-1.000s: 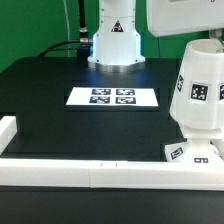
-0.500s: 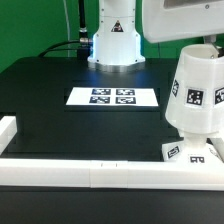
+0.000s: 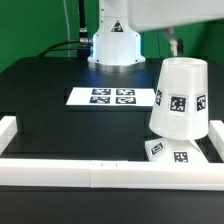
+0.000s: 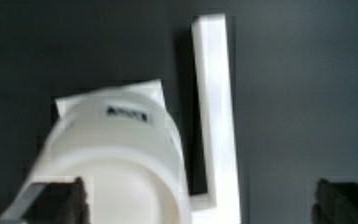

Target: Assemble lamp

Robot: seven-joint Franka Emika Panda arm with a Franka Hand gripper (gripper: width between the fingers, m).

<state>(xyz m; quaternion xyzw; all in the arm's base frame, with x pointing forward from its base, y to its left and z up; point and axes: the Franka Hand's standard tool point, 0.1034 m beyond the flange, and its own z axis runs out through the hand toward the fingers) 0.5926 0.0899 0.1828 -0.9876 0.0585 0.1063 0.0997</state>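
The white tapered shade stands tilted at the exterior view's right, leaning over the flat square base. Black-and-white tags show on both. The bulb is hidden. The arm's white body is above the shade, at the top of the exterior view, and the fingers barely show there. In the wrist view the shade lies close below my gripper, next to one dark finger. The other finger is far from it. The jaws are wide apart and grip nothing.
A white rail runs along the table's front edge, with a short side piece at the left; it also shows as a white strip in the wrist view. The marker board lies mid-table. The robot's pedestal stands behind it.
The shade is still tilted and has shifted to the exterior view's left with the base. The arm has moved the same way, at about the same height.
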